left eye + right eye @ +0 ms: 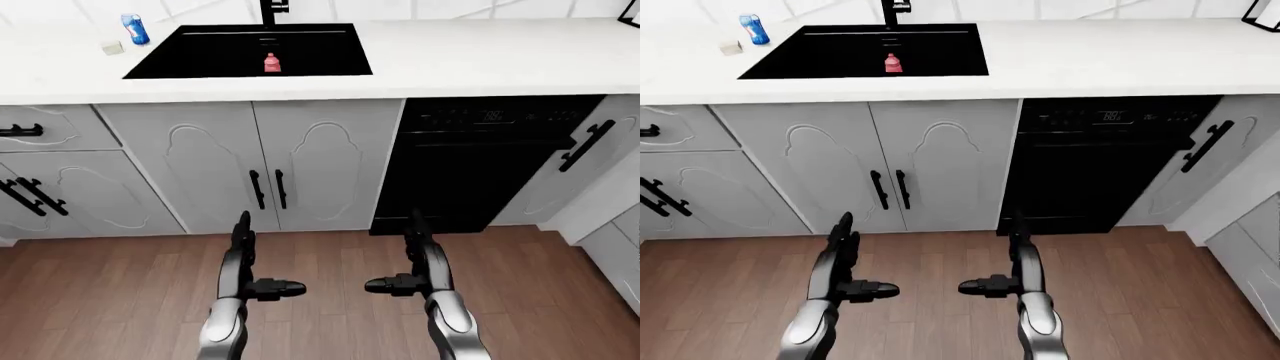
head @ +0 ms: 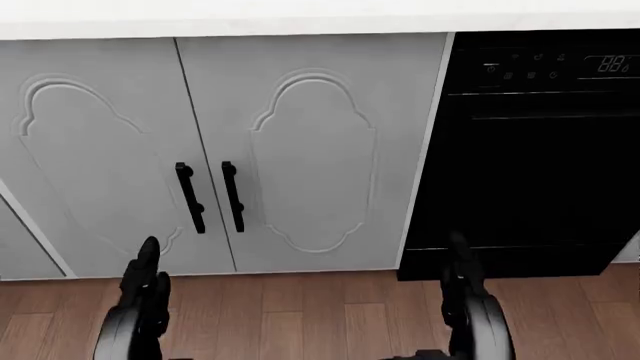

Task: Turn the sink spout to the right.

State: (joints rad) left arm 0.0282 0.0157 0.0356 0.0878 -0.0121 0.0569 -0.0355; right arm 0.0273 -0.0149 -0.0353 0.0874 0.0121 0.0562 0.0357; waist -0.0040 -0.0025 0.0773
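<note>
- The left hand (image 1: 262, 270) hangs low over the wood floor (image 1: 120, 300), fingers spread: two point up toward the cabinets and the thumb sticks out sideways toward the other hand. It holds nothing.
- The right hand (image 1: 408, 266) mirrors it, just as low, fingers also spread and empty, thumb pointing inward. The two thumbs are near each other but apart.
- Both hands are well below the counter (image 1: 480, 60) and well apart from the sink (image 1: 250, 51); nothing on the counter is within touch.
- Past the hands stand the grey double doors (image 1: 260, 165) under the sink, with two black handles side by side, and to the right in the eye views a black dishwasher (image 1: 480, 165).
- As I judge it, this is the approach step: the spout has not been reached, and turning it has not begun.
- The next move seems to call for stepping closer to the cabinets and lifting one hand above the counter edge to the top of the sink, then pushing the spout sideways to the right.
- The spout (image 1: 272, 9) shows only as a black stub at the top edge of the eye views, centred on the sink's far rim; its arm is cropped, so I cannot tell which way it points.
- A small red bottle (image 1: 271, 63) stands in the sink basin; a blue can (image 1: 135, 29) and a pale block (image 1: 113, 47) sit on the counter left of it.
</note>
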